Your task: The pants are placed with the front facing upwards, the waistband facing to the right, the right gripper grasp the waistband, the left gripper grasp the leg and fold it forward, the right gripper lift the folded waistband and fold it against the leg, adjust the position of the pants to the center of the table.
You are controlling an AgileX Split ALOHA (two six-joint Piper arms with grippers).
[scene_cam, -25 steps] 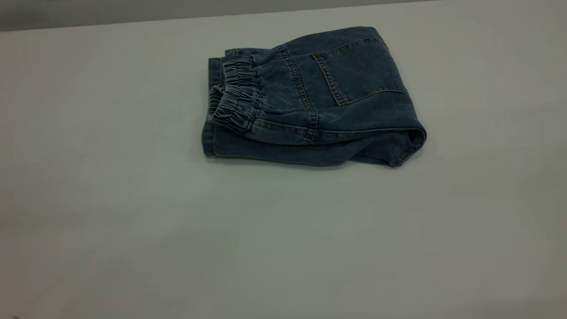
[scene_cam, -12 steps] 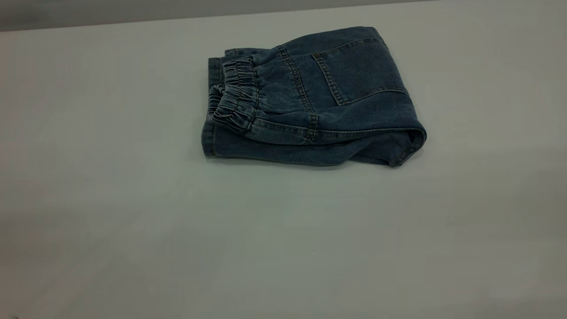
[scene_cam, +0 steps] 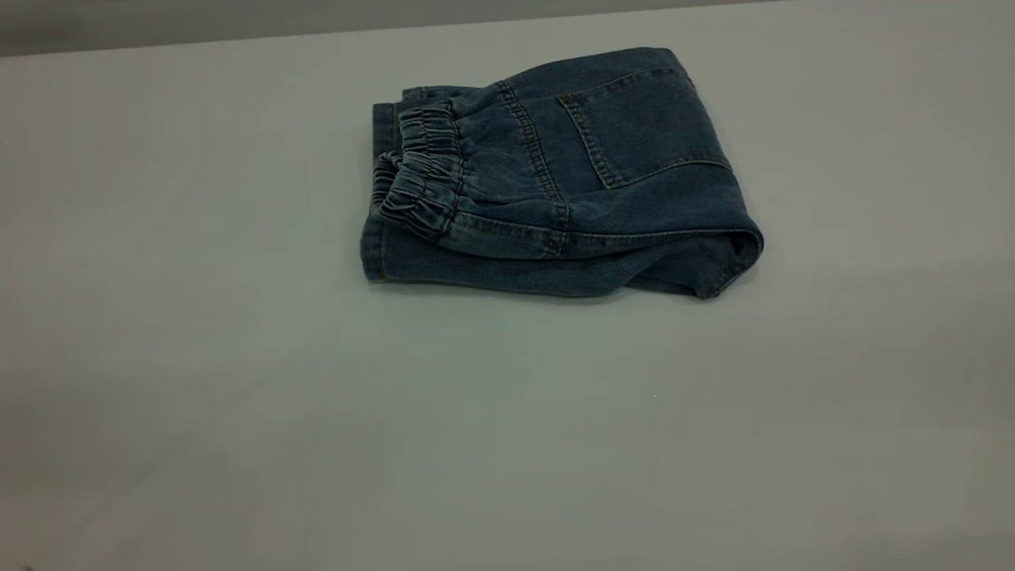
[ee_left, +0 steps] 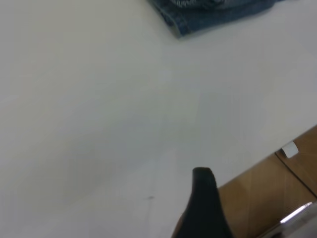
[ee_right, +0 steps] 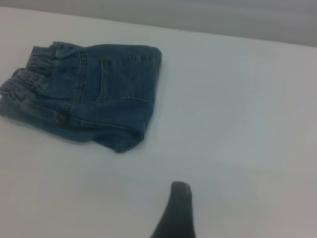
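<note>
No readable brand, label or writing on anything. The pants (scene_cam: pixel 555 174) lie folded in a compact bundle on the table (scene_cam: pixel 238 396), toward its far side, waistband (scene_cam: pixel 419 170) on the exterior view's left, a stitched pocket on top. Left gripper (ee_left: pixel 203 208): one dark finger in view, well apart from the pants; right gripper (ee_right: pixel 176 210) likewise, probably clear above the table. Cannot tell either gripper's opening.

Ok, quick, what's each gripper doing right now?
Left gripper: clear of the pants, holding nothing; open or shut cannot be told.
Right gripper: same.
</note>
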